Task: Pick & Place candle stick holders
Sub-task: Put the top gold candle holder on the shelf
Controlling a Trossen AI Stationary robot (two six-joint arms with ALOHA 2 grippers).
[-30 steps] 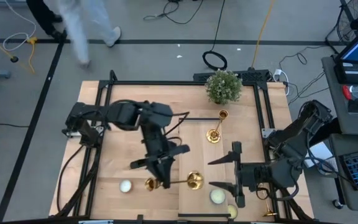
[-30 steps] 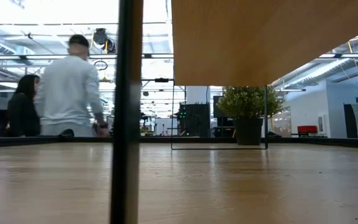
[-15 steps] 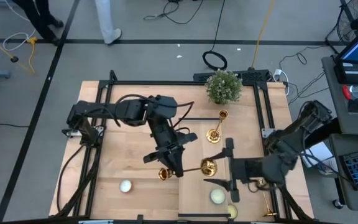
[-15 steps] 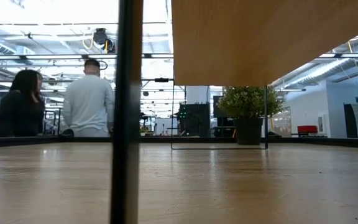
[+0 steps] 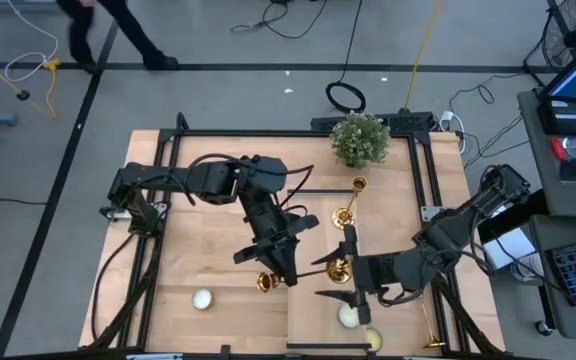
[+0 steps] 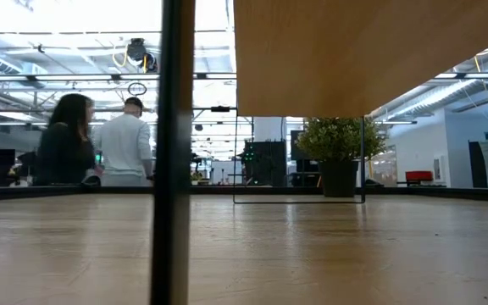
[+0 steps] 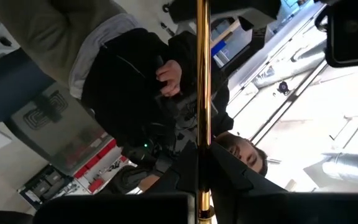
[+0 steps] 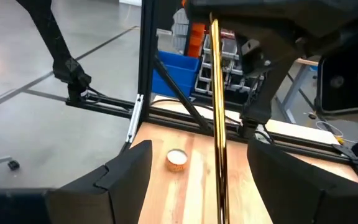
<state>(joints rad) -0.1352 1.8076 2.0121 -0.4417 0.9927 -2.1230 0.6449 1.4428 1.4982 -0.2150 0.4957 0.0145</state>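
A pale wooden table (image 5: 208, 250) framed by black rails sits on a grey workshop floor, two people standing beyond its far edge in the low view. A round pale candle (image 5: 201, 299) lies near the left front. Mid-table, the left gripper (image 5: 280, 268) is clamped on a slim, shiny brass candlestick (image 5: 300, 272), carrying it roughly level off the table, probably to hand it across. Facing it, the right gripper (image 5: 340, 268) stands with fingers spread either side of the flared base end, likely ready to receive. A second candlestick (image 5: 347, 207) stands upright behind, near a leafy potted plant (image 5: 359, 138); a third (image 5: 429, 325) lies by the right edge.
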